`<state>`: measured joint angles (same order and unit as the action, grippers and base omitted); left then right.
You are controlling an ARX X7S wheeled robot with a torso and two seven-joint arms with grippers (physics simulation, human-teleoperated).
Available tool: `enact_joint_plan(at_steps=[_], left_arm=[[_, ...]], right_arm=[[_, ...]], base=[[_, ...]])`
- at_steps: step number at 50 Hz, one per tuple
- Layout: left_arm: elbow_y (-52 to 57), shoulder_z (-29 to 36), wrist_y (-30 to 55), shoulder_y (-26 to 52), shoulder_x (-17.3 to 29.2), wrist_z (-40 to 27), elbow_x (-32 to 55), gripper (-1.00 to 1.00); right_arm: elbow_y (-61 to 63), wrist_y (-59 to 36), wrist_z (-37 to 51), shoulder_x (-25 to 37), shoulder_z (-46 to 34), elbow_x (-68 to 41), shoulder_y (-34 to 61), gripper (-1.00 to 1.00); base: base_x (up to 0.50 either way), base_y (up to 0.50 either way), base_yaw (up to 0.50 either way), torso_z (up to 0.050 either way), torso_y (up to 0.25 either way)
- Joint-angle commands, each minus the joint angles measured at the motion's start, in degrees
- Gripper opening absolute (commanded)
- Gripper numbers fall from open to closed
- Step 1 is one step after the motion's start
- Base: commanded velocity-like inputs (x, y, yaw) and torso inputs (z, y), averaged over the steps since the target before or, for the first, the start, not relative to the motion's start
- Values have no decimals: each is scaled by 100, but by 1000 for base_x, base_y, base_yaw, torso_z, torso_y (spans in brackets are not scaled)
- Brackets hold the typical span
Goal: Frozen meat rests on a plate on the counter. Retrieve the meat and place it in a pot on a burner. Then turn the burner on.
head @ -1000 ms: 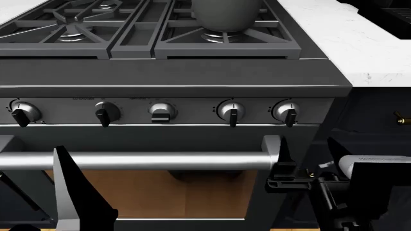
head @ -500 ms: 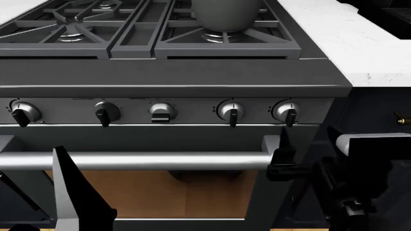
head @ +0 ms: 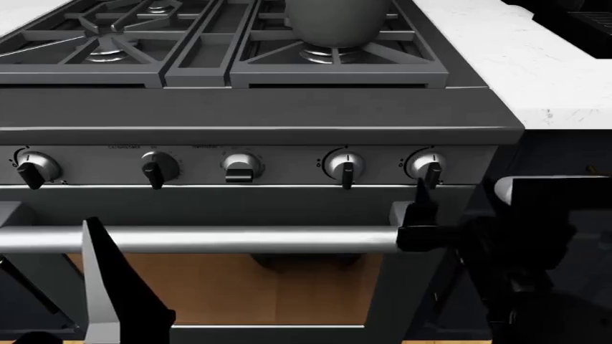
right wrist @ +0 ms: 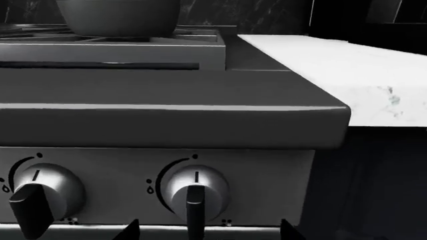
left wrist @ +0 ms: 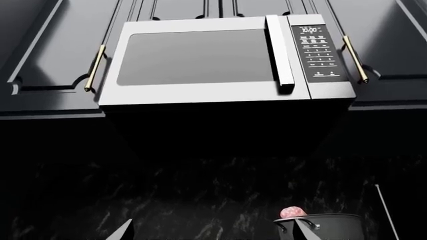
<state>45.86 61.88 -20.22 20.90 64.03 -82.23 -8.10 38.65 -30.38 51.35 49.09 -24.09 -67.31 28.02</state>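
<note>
We're lining right gripper [right wrist: 208,231], fingers spread wide and empty, under rightmost knob [right wrist: 195,189]; meat [left wrist: 292,212] already sitting in pot [left wrist: 325,226]; left gripper [left wrist: 212,231] idling wide.

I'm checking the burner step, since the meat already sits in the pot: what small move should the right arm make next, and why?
Probably ease the right gripper up and forward onto the rightmost knob. The meat shows in the pot, that knob points straight down, and the gripper sits just below it.
</note>
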Motion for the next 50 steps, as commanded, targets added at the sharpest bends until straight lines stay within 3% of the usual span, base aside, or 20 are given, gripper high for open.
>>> enact_joint_plan(at_steps=[1,50], left_arm=[[-57,-41,-37,-34,-40,52,34,100],[-220,-237,-160,-185,-118,185,152,100]], right_arm=[[-370,91,-61,-146,68,-160,19,100],[-767,-50,-302,-613,-338,217,366,100]], base=[[0,0,0,0,0],[0,0,0,0,0]])
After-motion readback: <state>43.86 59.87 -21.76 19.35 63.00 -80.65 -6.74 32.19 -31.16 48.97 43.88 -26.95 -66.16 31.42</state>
